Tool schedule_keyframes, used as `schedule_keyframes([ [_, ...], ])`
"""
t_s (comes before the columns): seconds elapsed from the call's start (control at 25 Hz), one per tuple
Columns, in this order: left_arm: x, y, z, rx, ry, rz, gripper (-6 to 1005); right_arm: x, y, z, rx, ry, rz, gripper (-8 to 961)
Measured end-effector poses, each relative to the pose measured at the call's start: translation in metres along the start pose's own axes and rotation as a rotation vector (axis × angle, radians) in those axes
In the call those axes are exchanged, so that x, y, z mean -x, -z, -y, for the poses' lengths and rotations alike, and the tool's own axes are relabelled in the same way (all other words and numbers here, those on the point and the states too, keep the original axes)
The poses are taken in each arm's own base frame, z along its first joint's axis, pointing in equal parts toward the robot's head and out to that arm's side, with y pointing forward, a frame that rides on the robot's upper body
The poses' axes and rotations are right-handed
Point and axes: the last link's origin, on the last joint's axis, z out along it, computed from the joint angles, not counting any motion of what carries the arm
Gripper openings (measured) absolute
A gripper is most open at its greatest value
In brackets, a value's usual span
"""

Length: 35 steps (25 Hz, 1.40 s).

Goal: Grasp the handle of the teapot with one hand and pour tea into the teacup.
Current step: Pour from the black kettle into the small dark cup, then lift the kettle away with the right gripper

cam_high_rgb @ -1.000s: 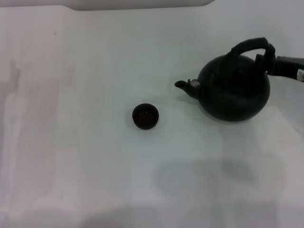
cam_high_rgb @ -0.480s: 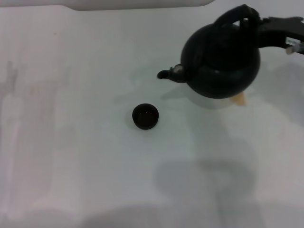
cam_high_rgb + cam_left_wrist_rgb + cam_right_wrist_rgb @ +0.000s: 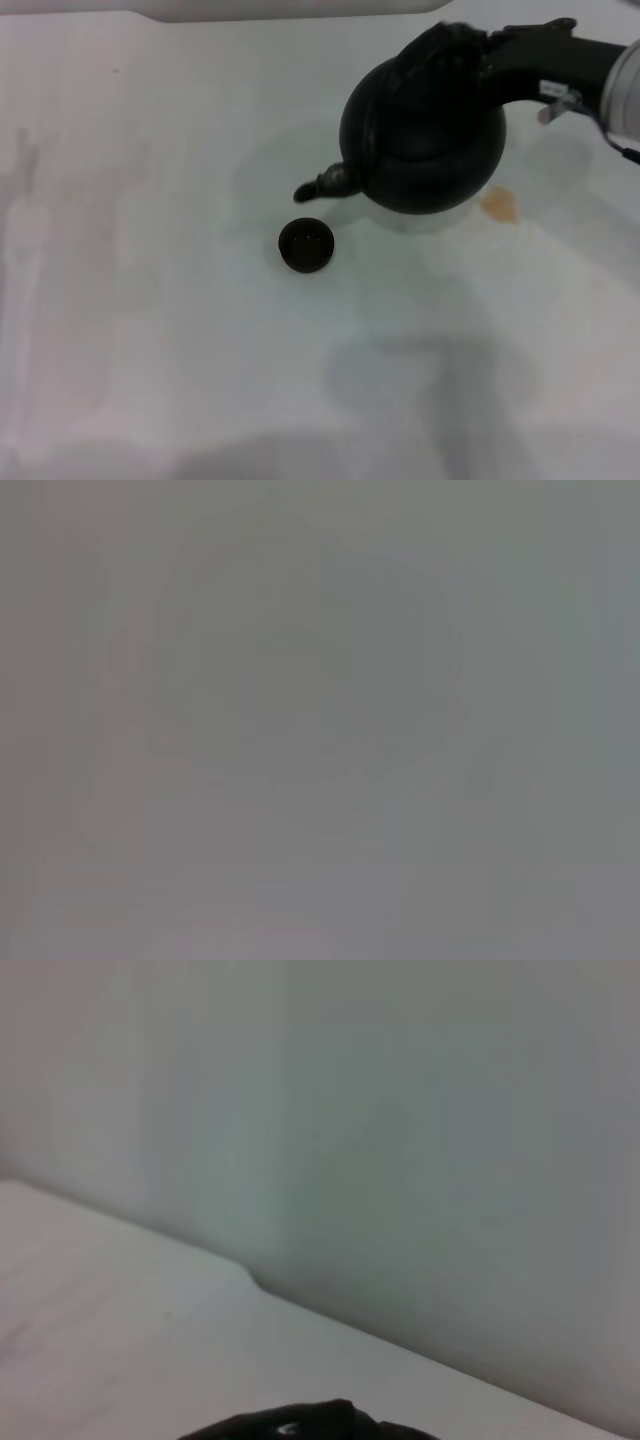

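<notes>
The black teapot (image 3: pixel 420 135) hangs above the white table (image 3: pixel 150 300) at the back right, tilted, with its short spout (image 3: pixel 312 189) pointing left and down. The spout tip is just above and behind the small dark teacup (image 3: pixel 306 245), which stands on the table near the middle. My right gripper (image 3: pixel 497 58) reaches in from the right edge and is shut on the teapot's arched handle (image 3: pixel 455 34), which is mostly hidden against the pot's body. A dark sliver of the teapot shows in the right wrist view (image 3: pixel 300 1425). My left gripper is out of view.
A small orange-brown stain (image 3: pixel 500 205) lies on the table right of the teapot. The table's far edge meets a pale wall (image 3: pixel 400 1110). The left wrist view shows only blank grey.
The right gripper has lifted the teapot off the table and carried it left and toward the back, uncovering the stain. The spout has swung down close to the teacup. The teacup has not moved.
</notes>
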Motion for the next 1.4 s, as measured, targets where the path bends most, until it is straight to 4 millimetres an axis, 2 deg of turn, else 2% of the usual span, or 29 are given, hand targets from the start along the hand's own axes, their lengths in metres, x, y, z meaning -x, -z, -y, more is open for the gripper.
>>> schedule_keyframes([
  [0.16, 0.001, 0.0, -0.001, 0.0, 0.003, 0.001, 848, 0.0, -0.003, -0.012, -0.018, 0.102, -0.016, 197],
  [0.32, 0.001, 0.001, -0.001, -0.002, 0.005, 0.002, 847, 0.002, -0.007, -0.019, -0.026, 0.125, -0.026, 197],
  [1.4, 0.001, 0.001, -0.001, -0.002, 0.006, 0.003, 848, 0.005, -0.02, -0.036, -0.112, 0.301, -0.041, 178],
])
